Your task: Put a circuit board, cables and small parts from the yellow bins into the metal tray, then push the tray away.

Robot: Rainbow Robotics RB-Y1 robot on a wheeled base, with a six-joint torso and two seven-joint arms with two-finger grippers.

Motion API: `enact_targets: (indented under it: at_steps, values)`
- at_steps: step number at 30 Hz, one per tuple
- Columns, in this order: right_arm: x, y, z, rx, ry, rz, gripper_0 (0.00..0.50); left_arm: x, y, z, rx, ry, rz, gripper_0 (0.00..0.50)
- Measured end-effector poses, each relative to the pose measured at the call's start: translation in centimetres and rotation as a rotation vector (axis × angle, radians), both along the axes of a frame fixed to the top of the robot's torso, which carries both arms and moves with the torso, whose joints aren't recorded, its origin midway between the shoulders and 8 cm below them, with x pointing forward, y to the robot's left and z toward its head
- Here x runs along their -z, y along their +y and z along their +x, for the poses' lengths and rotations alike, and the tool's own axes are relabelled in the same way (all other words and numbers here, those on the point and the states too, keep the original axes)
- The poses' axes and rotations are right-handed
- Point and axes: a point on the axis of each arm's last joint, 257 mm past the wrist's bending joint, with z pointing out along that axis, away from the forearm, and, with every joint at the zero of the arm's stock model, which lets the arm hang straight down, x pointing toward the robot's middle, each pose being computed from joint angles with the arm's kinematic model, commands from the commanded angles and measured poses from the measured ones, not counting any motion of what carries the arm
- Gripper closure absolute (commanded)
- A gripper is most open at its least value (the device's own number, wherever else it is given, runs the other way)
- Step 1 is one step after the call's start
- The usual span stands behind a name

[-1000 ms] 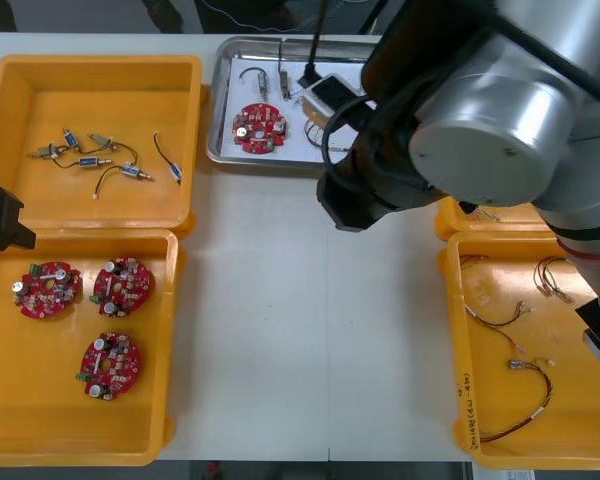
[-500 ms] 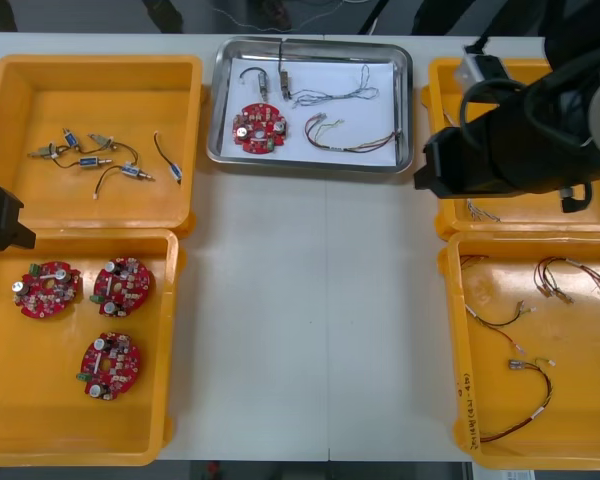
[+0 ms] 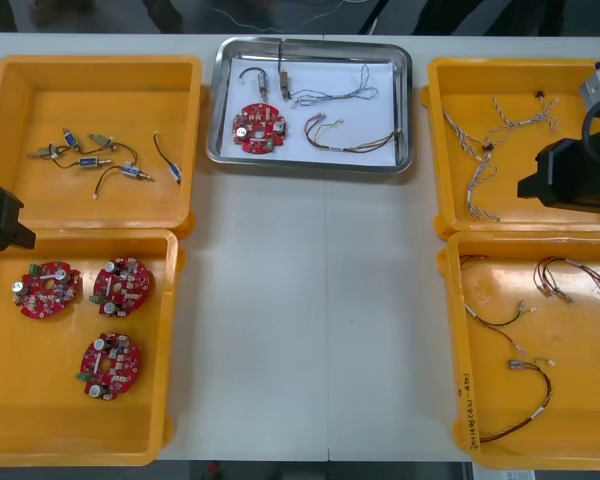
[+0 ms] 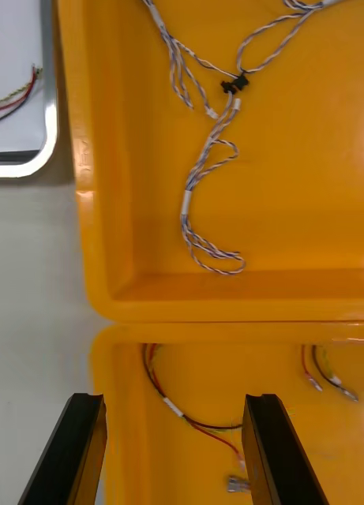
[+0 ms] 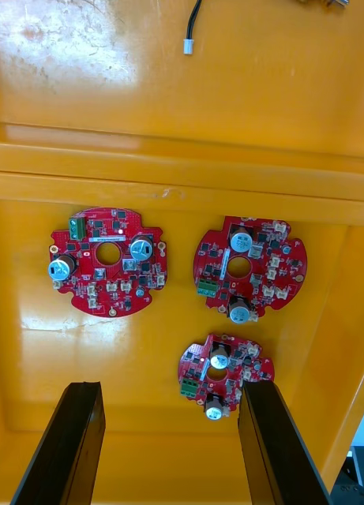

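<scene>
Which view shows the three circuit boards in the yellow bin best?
Left wrist view: the circuit boards lie close, components plain. The front view shows them farther off; the right wrist view faces cable bins.

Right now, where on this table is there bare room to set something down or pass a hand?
The widest free patch is the bare table between the left yellow bins and right yellow bins, nearer than the metal tray. The tray is crowded: a circuit board and cables. The left gripper and right gripper hang open over the bins.
</scene>
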Motion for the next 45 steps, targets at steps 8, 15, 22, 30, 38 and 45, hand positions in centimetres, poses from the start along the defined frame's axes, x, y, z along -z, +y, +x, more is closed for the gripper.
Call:
enact_targets:
  at_steps: [8, 15, 22, 30, 38, 45]
  values:
    - [2.0, -4.3, -1.4, -0.018, 0.021, -0.105, 0.0, 0.0, 0.0, 0.0, 0.0, 0.0, 0.0, 0.0]
    - [2.6, -7.1, -2.4, -0.011, 0.044, -0.167, 0.0, 0.0, 0.0, 0.0, 0.0, 0.0, 0.0, 0.0]
    - [2.9, -8.3, -2.5, 0.014, 0.06, -0.163, 0.0, 0.0, 0.0, 0.0, 0.0, 0.0, 0.0, 0.0]
    - [3.2, -8.4, -2.6, 0.016, 0.073, -0.154, 0.0, 0.0, 0.0, 0.0, 0.0, 0.0, 0.0, 0.0]
    - [3.6, -8.6, -2.6, 0.019, 0.085, -0.147, 0.0, 0.0, 0.0, 0.0, 0.0, 0.0, 0.0, 0.0]
    - [3.6, -8.6, -2.6, 0.02, 0.085, -0.147, 0.0, 0.0, 0.0, 0.0, 0.0, 0.0, 0.0, 0.0]
